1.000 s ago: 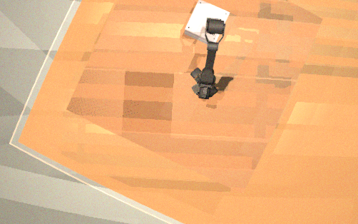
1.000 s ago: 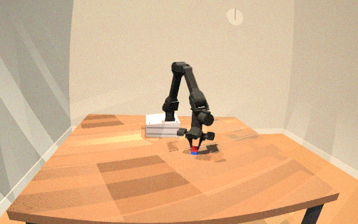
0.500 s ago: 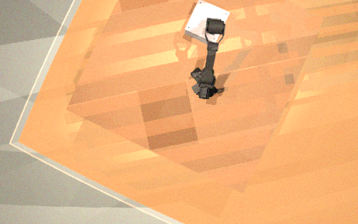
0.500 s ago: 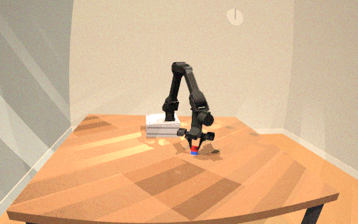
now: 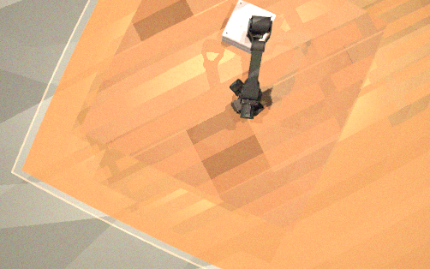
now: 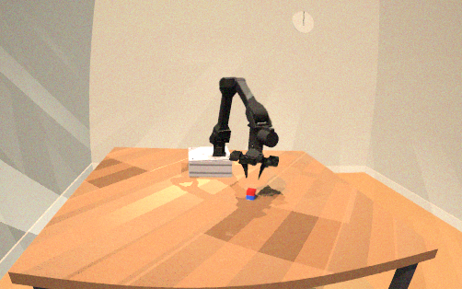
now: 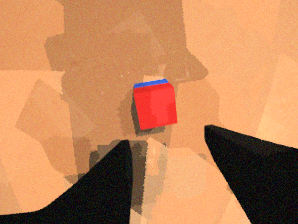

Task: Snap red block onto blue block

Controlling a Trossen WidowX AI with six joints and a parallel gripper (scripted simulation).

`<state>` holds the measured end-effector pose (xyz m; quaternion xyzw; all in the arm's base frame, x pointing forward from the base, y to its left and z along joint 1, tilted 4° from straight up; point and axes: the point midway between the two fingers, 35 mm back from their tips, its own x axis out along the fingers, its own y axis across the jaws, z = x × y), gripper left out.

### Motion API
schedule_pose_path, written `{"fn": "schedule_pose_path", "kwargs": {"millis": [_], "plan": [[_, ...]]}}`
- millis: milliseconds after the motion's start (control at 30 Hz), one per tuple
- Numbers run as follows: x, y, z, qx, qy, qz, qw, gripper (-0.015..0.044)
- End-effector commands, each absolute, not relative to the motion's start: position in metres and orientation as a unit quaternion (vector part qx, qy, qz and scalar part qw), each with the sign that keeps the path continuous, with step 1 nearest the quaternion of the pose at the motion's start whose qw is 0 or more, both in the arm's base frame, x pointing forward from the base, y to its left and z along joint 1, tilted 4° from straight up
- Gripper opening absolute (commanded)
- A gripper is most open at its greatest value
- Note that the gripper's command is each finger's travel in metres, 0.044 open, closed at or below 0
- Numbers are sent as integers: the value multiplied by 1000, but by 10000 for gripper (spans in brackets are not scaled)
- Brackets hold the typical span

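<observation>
A wooden table (image 5: 156, 128) (image 6: 158, 244) with patchy light and dark brown planks carries everything. Toward twelve o'clock in the top view, a white box-like base (image 5: 235, 27) (image 6: 210, 168) sits on it. In the exterior view, a blue block (image 6: 250, 198) (image 7: 151, 83) rests on the wood at about four o'clock from that base, apparently flat, though only a thin strip shows from the wrist.

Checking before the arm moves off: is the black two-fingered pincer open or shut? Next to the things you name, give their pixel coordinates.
Open: the black two-fingered pincer (image 6: 252, 178) (image 7: 166, 139) has its fingertips well apart, nothing between them.
</observation>
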<state>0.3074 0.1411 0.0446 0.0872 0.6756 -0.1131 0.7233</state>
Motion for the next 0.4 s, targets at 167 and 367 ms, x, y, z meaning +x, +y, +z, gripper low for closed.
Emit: {"fn": "schedule_pose_path", "kwargs": {"millis": [167,367], "plan": [[306,144,86,92,668,-110,730,220],[306,144,86,92,668,-110,730,220]]}}
